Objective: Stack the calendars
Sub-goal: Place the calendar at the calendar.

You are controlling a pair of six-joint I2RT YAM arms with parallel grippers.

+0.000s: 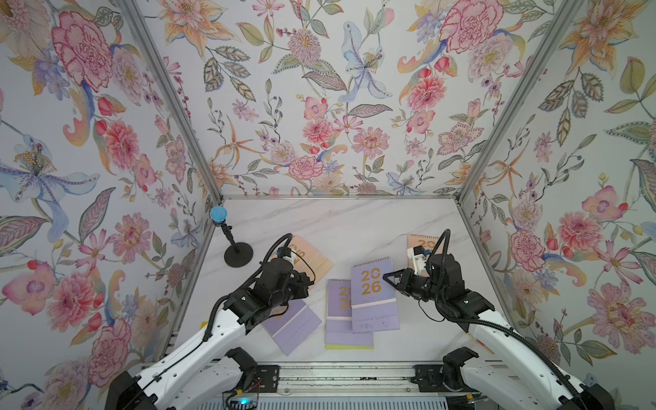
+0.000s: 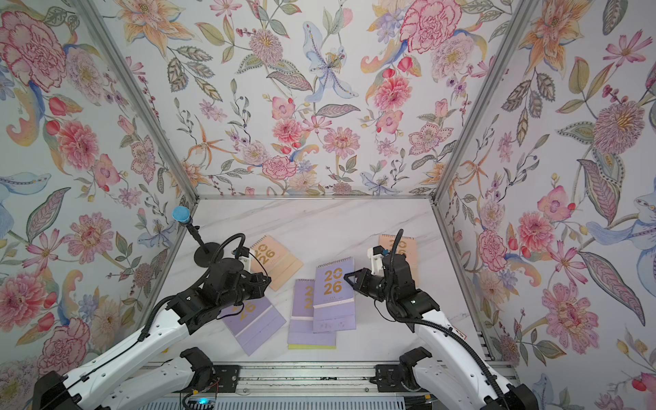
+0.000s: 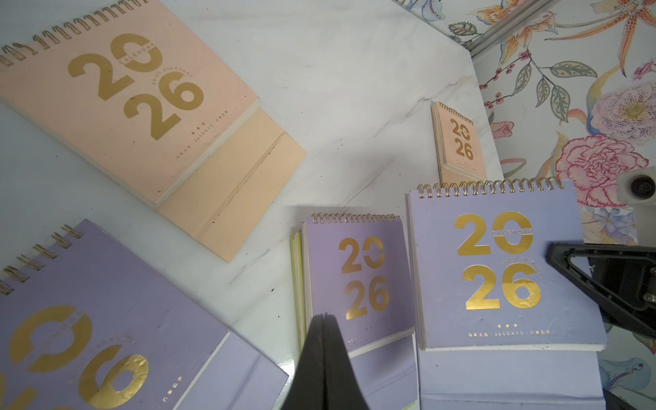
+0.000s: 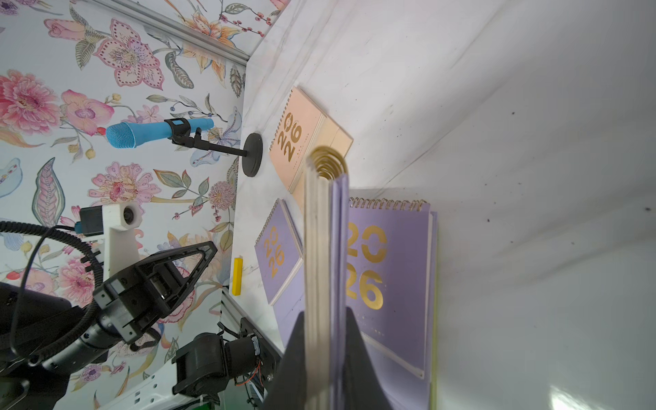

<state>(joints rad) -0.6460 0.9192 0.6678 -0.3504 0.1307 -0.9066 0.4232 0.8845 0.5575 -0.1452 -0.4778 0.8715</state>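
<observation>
- The right gripper [image 4: 326,316] is pinching the held lilac calendar [image 1: 372,287] by its side edge. In the right wrist view the pages stand edge-on between the two fingers [image 4: 293,362], and the gold spiral is at the end far from the gripper.
- Just under it, and partly covered by it, the second lilac calendar [image 1: 337,305] lies flat on the yellow-green calendar [image 1: 349,346], of which only a thin edge shows. Whether the held one touches this pile cannot be told.
- The left gripper [image 3: 323,317] is pressed together and carries nothing. In the left wrist view its tips point at the lower part of the second lilac calendar.
- Close under the wrist of the left gripper, the third lilac calendar [image 1: 293,324] lies on the counter [image 1: 355,227], turned at an angle and apart from the pile.
- A little beyond the left gripper, the near peach calendar [image 3: 135,92] lies flat, also turned.
- Behind the wrist of the right gripper, the far peach calendar [image 1: 420,243] lies well apart from the pile, and the arm covers part of it.
- Far from both grippers, a blue microphone [image 1: 218,214] stands on a black stand in the back corner, and a small yellow bar [image 4: 237,271] lies at the counter edge.
</observation>
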